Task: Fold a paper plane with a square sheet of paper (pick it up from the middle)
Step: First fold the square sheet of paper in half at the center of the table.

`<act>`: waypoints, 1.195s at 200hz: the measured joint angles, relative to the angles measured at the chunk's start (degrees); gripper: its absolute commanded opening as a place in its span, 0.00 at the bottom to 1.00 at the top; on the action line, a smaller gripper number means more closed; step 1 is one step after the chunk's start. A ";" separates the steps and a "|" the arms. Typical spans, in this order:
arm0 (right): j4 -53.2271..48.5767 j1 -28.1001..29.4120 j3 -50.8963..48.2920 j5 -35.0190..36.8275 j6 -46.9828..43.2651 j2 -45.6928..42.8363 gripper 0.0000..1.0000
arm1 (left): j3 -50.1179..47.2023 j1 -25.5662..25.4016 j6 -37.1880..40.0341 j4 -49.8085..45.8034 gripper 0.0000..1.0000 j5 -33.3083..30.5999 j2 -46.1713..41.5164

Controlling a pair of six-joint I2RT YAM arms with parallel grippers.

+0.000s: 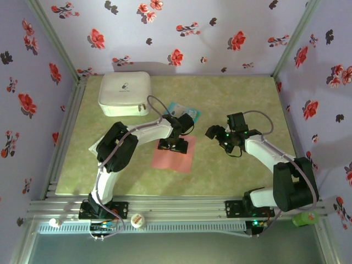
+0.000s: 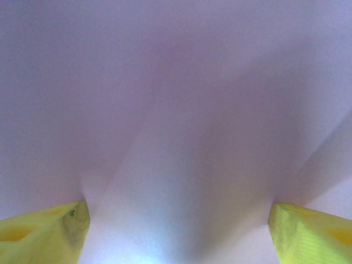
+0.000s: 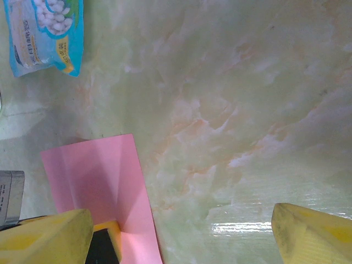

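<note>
- The square sheet of paper (image 1: 179, 158) is found lying on the table (image 1: 247, 99), near its middle and toward the near edge, between the two arms.
- No fold lines are noted across the sheet in the right wrist view (image 3: 104, 187); it is buckled up in soft waves.
- The left gripper (image 1: 175, 144) is positioned over the far part of the sheet, pointing down at it.
- In the left wrist view the left gripper (image 2: 176, 242) is seen with its jaws set wide apart. Its yellow fingertips (image 2: 44, 234) are placed against the paper (image 2: 176, 110), and soft ridges run up from each tip. Nothing is clamped between them.
- The right gripper (image 1: 212, 132) is held above bare table, just to the right of the sheet and apart from it.
- The right gripper (image 3: 181, 236) is recorded as spread wide, with nothing held between its fingers.
- A light-blue printed packet (image 1: 184, 111) is noted just beyond the sheet, lying flat.
- A white case (image 1: 125, 93) is located at the far left corner of the table, well apart from the sheet.
</note>
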 measured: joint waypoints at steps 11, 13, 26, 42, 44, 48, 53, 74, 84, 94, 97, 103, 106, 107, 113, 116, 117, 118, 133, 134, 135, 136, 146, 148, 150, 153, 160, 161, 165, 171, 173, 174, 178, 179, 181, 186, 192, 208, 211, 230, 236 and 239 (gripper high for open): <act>0.00 0.00 0.00 0.00 0.00 0.00 0.85 | 0.00 -0.09 -0.24 0.22 0.73 -0.02 0.00; 0.00 0.00 0.00 0.00 0.00 0.00 0.85 | 0.00 -0.11 -0.17 0.24 0.72 -0.02 0.00; 0.00 0.00 0.00 0.00 0.00 0.00 0.85 | 0.00 -0.20 -0.35 0.42 0.64 -0.24 0.00; 0.00 0.00 0.00 0.07 0.00 -0.02 0.85 | 0.00 -0.20 -0.48 0.63 0.59 -0.42 0.00; 0.00 0.00 0.00 0.13 0.00 -0.02 0.85 | 0.00 -0.20 -0.52 0.66 0.59 -0.44 -0.02; 0.00 0.00 0.00 0.22 0.00 -0.02 0.85 | 0.00 -0.20 -0.44 0.70 0.56 -0.44 -0.02; 0.00 0.00 0.00 0.24 0.00 -0.02 0.86 | 0.00 -0.20 -0.42 0.79 0.51 -0.46 -0.02; 0.00 0.00 0.00 0.46 0.00 -0.02 0.86 | -0.02 -0.20 -0.44 1.29 0.47 -0.83 -0.09; 0.00 0.00 0.00 0.48 0.00 -0.02 0.86 | -0.02 -0.20 -0.44 1.64 0.45 -0.87 -0.17; 0.00 0.00 0.00 0.63 0.02 -0.02 0.86 | -0.11 -0.20 -0.42 2.14 0.45 -0.87 -0.28; 0.00 0.00 0.00 0.63 0.00 -0.02 0.86 | -0.13 -0.20 -0.42 2.32 0.44 -0.85 -0.31; 0.00 0.00 0.00 0.66 0.02 -0.02 0.86 | -0.20 -0.20 -0.42 2.56 0.43 -0.85 -0.39; 0.00 0.00 0.00 0.68 0.00 -0.02 0.86 | -0.24 -0.20 -0.42 2.75 0.42 -0.83 -0.48; 0.00 0.00 0.00 0.70 0.02 -0.02 0.86 | -0.26 -0.20 -0.39 2.80 0.42 -0.83 -0.52; 0.00 0.00 0.00 0.85 0.02 -0.07 0.86 | -0.35 -0.20 -0.37 3.04 0.40 -0.83 -0.66; 0.00 0.00 0.00 0.87 0.02 -0.11 0.86 | -0.42 -0.20 -0.39 3.21 0.39 -0.81 -0.79; -0.02 0.00 0.00 0.90 0.02 -0.13 0.86 | -0.42 -0.20 -0.39 3.21 0.39 -0.81 -0.79; -0.02 0.00 0.00 0.90 0.02 -0.13 0.86 | -0.44 -0.20 -0.42 3.23 0.39 -0.81 -0.81; -0.02 0.00 0.00 1.49 0.04 -0.79 0.86 | -0.55 -0.17 -0.28 3.65 0.37 -0.68 -1.29; -0.02 0.00 0.00 1.57 0.04 -0.87 0.86 | -0.57 -0.17 -0.26 3.69 0.37 -0.66 -1.36; -0.02 0.00 0.00 1.60 0.04 -0.92 0.86 | -0.57 -0.17 -0.26 3.72 0.37 -0.66 -1.40; -0.02 0.00 0.00 1.60 0.07 -0.98 0.86 | -0.59 -0.17 -0.22 3.74 0.37 -0.66 -1.44; -0.13 0.00 0.00 2.08 0.07 -1.88 0.86 | -0.92 -0.02 -0.22 4.24 0.36 -0.44 -2.03; -0.15 0.00 0.00 2.16 0.07 -2.03 0.86 | -1.03 0.00 -0.20 4.31 0.36 -0.35 -2.19; -0.20 0.00 0.00 2.25 0.07 -2.29 0.86 | -1.09 0.04 -0.22 4.42 0.36 -0.26 -2.34; -0.24 0.00 0.00 2.47 0.07 -2.56 0.86 | -1.25 0.11 -0.20 4.57 0.36 -0.07 -2.56; -0.35 0.00 0.00 2.95 0.07 -3.28 0.86 | -1.73 0.31 -0.20 5.09 0.35 0.31 -3.28; -0.37 0.00 0.00 2.99 0.07 -3.37 0.86 | -1.79 0.33 -0.20 5.18 0.35 0.33 -3.34; -0.42 0.00 0.00 3.19 0.09 -3.76 0.86 | -2.05 0.44 -0.20 5.38 0.35 0.70 -3.74; -0.48 0.00 0.00 3.48 0.13 -4.24 0.86 | -2.43 0.59 -0.22 5.73 0.34 0.98 -4.26; -0.50 0.00 0.00 3.65 0.15 -4.44 0.86 | -2.54 0.66 -0.22 5.81 0.34 1.20 -4.42; -0.52 0.00 0.00 3.69 0.17 -4.50 0.86 | -2.67 0.70 -0.22 5.99 0.34 1.20 -4.55; -0.61 0.00 0.00 4.00 0.22 -4.83 0.86 | -2.97 0.87 -0.24 6.27 0.34 1.44 -4.94; -0.61 0.00 0.00 4.09 0.22 -4.90 0.86 | -3.08 0.92 -0.24 6.40 0.34 1.68 -5.09; -0.66 0.00 0.00 4.15 0.22 -4.98 0.86 | -3.21 0.98 -0.24 6.49 0.34 1.79 -5.22; -0.85 0.00 0.00 4.52 0.24 -5.35 0.86 | -3.58 1.22 -0.26 6.86 0.34 2.23 -5.68; -1.07 0.00 0.00 4.83 0.26 -5.70 0.86 | -4.02 1.51 -0.33 7.28 0.35 2.69 -6.23; -1.53 0.00 -0.02 5.60 0.33 -6.49 0.86 | -5.07 2.34 -0.52 8.35 0.36 4.31 -7.39; -1.60 0.00 -0.02 5.73 0.42 -6.64 0.86 | -5.25 2.51 -0.63 8.59 0.36 4.68 -7.67; -1.73 0.00 -0.02 6.34 0.61 -7.45 0.87 | -6.38 3.48 -1.38 10.25 0.37 6.99 -9.29; -1.73 0.00 -0.02 6.45 0.63 -7.67 0.86 | -6.69 3.80 -1.57 10.84 0.37 7.87 -9.92; -1.73 0.00 -0.02 6.49 0.66 -7.78 0.87 | -6.86 4.02 -1.75 11.23 0.37 8.39 -10.27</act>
